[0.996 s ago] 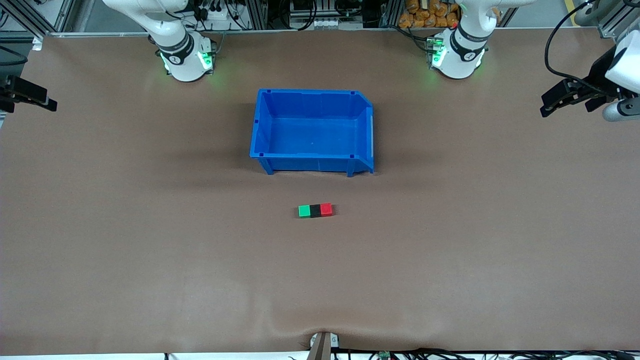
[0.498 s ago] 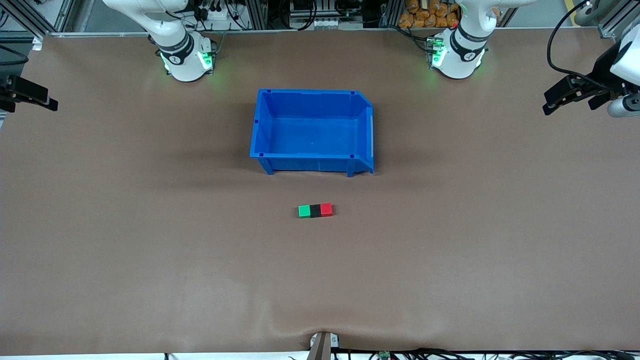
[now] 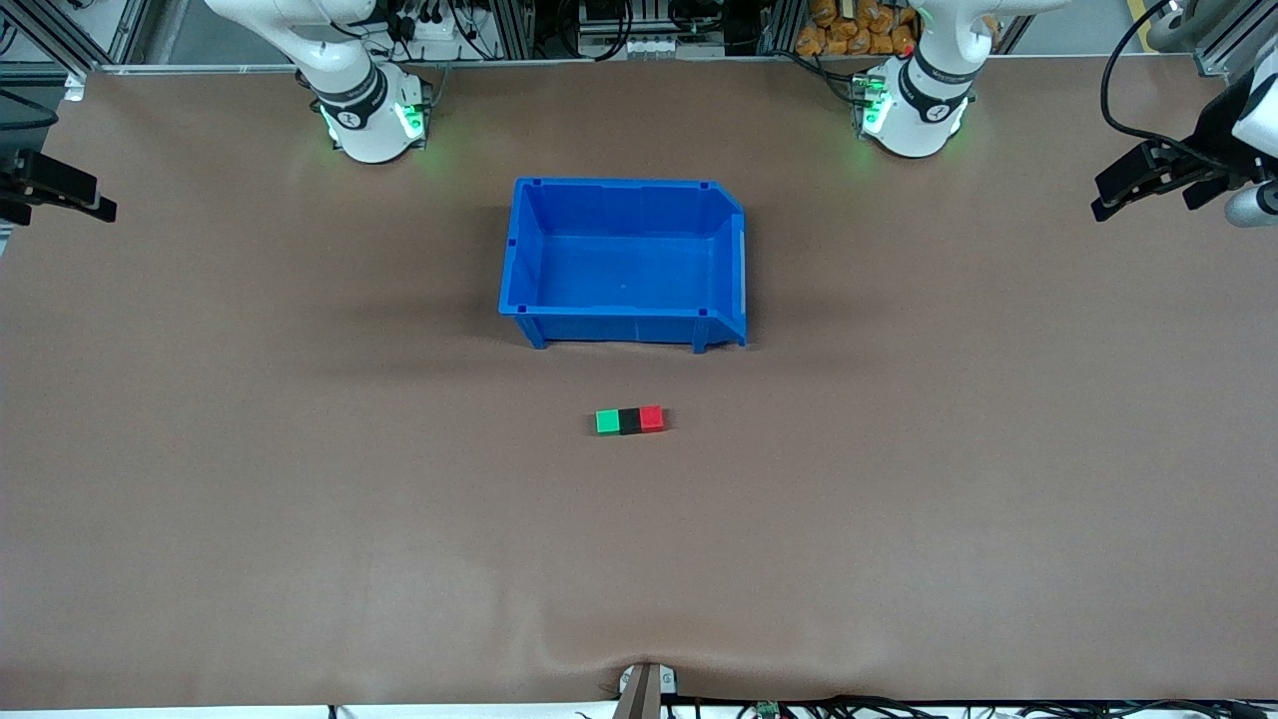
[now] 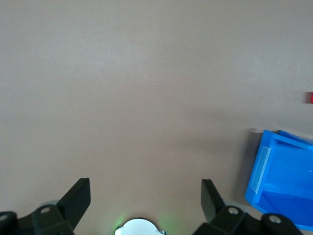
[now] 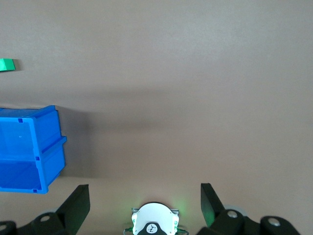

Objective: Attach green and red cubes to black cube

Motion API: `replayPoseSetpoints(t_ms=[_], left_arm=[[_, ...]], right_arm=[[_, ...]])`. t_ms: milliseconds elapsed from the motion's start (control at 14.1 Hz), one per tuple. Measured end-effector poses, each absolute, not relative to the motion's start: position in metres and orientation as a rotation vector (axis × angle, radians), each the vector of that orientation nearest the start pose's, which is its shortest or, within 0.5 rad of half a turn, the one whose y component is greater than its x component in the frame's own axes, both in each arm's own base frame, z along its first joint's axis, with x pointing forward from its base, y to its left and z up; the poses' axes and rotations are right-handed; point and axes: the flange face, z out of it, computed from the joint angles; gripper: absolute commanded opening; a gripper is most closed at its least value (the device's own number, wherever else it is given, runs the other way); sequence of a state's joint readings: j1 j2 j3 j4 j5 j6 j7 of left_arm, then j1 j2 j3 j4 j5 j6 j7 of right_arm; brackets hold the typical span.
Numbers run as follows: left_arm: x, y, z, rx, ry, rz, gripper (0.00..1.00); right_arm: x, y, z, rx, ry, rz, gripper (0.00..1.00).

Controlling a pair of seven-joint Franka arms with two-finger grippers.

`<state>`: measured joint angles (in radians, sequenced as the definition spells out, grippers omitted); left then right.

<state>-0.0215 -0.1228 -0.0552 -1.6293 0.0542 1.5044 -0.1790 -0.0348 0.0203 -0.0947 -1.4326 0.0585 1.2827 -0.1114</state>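
The green cube (image 3: 606,421), the black cube (image 3: 629,421) and the red cube (image 3: 652,418) lie in one touching row on the brown table, black in the middle, nearer to the front camera than the blue bin (image 3: 619,327). My left gripper (image 3: 1143,195) hangs open and empty over the table's edge at the left arm's end. My right gripper (image 3: 60,205) hangs open and empty at the right arm's end. The left wrist view catches a sliver of the red cube (image 4: 310,98) past my open left gripper (image 4: 145,196). In the right wrist view the green cube (image 5: 7,64) shows beyond my open right gripper (image 5: 145,198).
The empty blue bin stands mid-table between the two arm bases and the cube row; it also shows as bin (image 4: 293,166) and bin (image 5: 24,174) in the wrist views. A small metal fitting (image 3: 647,684) sits at the table's front edge.
My left gripper has drawn a little farther out toward the left arm's end of the table. The right gripper and the cubes have not moved.
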Motion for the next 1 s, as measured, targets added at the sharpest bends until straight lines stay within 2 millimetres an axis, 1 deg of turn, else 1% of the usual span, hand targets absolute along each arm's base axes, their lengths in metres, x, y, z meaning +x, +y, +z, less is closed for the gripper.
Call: replayPoseSetpoints(t_ms=[142, 640, 996], left_arm=[[0.508, -0.035, 0.655, -3.075, -0.164, 0.011, 1.00], [0.506, -0.036, 0.661, -3.086, -0.164, 0.012, 1.00], [0.507, -0.037, 0.659, -3.086, -0.162, 0.018, 1.00]], right_arm=[[0.526, -0.060, 0.658, -3.059, 0.009, 0.228, 1.00], [0.536, -0.062, 0.666, -3.077, 0.012, 0.096, 1.00], [0.537, -0.062, 0.666, -3.078, 0.011, 0.085, 1.00]])
